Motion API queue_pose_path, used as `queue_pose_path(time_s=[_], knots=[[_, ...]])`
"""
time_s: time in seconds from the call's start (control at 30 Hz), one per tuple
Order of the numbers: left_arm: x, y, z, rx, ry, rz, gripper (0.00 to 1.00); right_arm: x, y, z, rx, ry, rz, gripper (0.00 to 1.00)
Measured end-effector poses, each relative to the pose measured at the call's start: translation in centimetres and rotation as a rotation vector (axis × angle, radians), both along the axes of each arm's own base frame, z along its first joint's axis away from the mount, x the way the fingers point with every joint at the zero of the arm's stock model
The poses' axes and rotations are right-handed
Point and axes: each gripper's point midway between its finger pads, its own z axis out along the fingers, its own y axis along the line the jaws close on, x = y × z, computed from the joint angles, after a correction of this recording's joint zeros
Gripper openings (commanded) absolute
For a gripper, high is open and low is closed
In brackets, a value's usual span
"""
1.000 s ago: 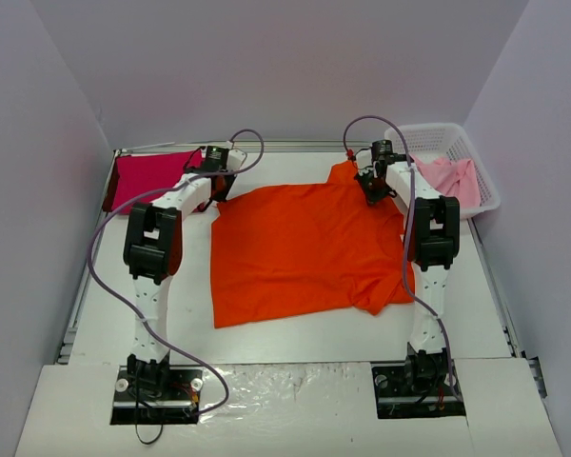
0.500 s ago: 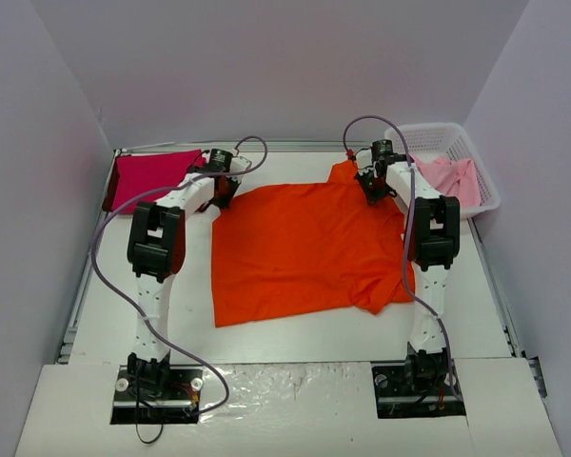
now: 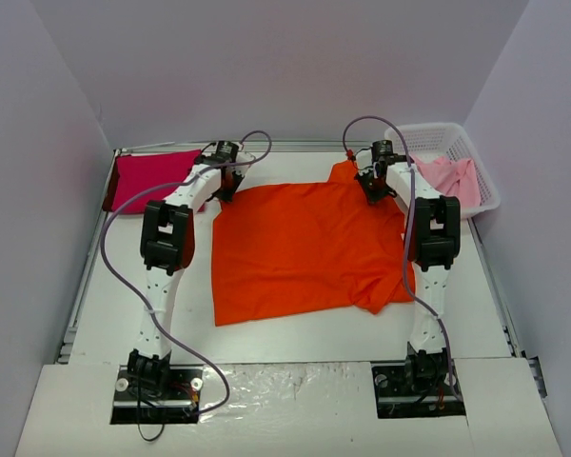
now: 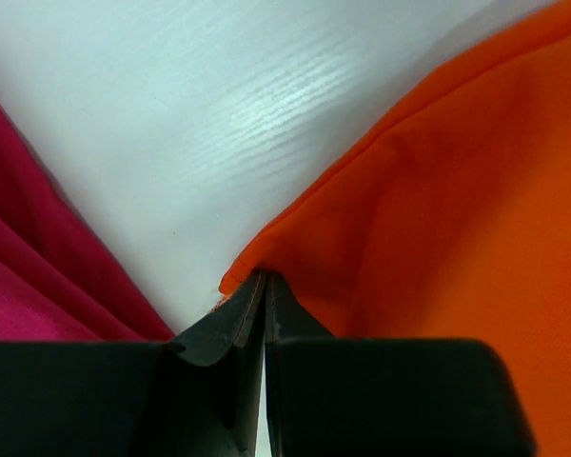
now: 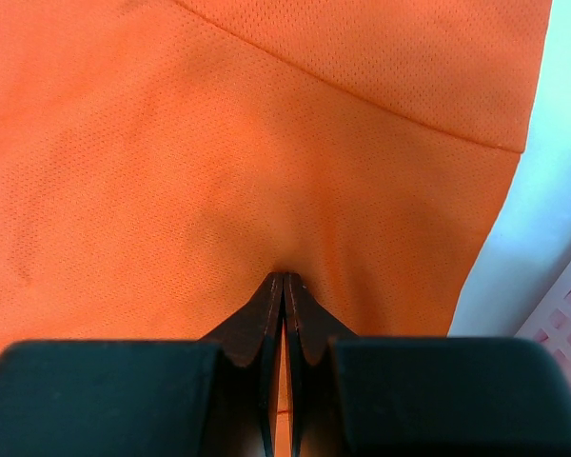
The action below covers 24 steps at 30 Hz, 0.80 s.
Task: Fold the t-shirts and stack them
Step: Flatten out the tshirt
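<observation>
The orange t-shirt (image 3: 305,248), fine mesh knit, lies spread flat on the smooth white table (image 3: 314,333). The left gripper (image 4: 262,286) pinches its far-left hemmed corner; the right gripper (image 5: 284,283) clamps a pucker near its far-right edge.

A robot test cell in a lab: a white tabletop (image 3: 295,333) boxed in by plain pale walls (image 3: 266,67) behind and beside it. A left arm (image 3: 162,243) and right arm (image 3: 436,233) are bolted at its near edge, trailing purple cables (image 3: 103,267), and metal rails (image 3: 84,276) line its rim.
</observation>
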Motion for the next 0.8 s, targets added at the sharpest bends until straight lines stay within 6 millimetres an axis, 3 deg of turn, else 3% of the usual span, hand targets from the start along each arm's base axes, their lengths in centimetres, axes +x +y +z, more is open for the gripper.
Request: queue_pose_path(time_s=[0.23,0.5,0.8], knots=[[2.9,0.9,0.2,0.062,-0.035,0.036,0.02,0.0,0.0,0.0,-0.001,-0.003,0.002,0.0],[4.4,2.4,0.3,0.12,-0.064,0.064,0.02,0.2,-0.1,0.0,-0.005,-0.004,-0.005,0.0],[5.8,3.9,0.4,0.187,-0.098,0.087,0.02,2.4,0.3,0.1,-0.002,-0.041,-0.031,0.0]])
